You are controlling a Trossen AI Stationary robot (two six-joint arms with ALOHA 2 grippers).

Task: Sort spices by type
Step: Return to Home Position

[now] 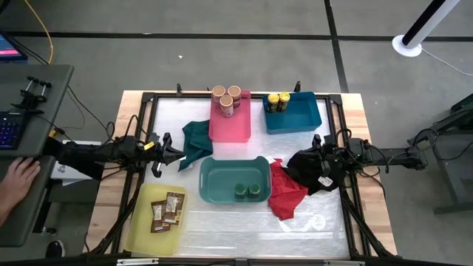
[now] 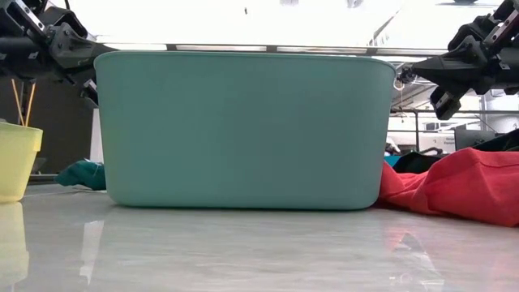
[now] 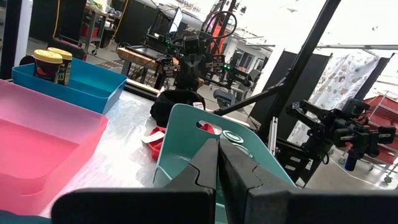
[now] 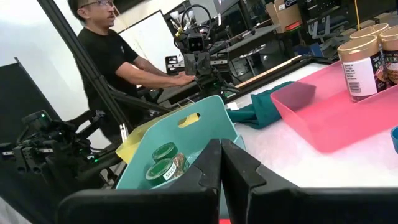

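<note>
Three tan-lidded jars [image 1: 226, 100] stand in the pink bin [image 1: 230, 129]. Two yellow-lidded jars [image 1: 278, 102] stand in the blue bin [image 1: 299, 118]. Two green-lidded jars [image 1: 247, 191] sit in the teal bin [image 1: 222, 181] and also show in the right wrist view [image 4: 165, 163]. Brown packets [image 1: 167, 210] lie flat in the yellow bin [image 1: 144, 229]. My left gripper [image 1: 177, 154] hovers shut, left of the teal bin, its fingers together [image 3: 218, 163]. My right gripper [image 1: 301, 159] hovers shut, right of the teal bin above the black cloth [image 1: 314, 177], its fingers together [image 4: 222, 163].
A dark green cloth [image 1: 194, 140] lies between the pink bin and my left gripper. A red cloth [image 1: 284, 193] lies against the teal bin's right side. A person's hand [image 1: 18, 177] rests on the console left of the table. Bare table shows along the near edge [image 1: 259, 233].
</note>
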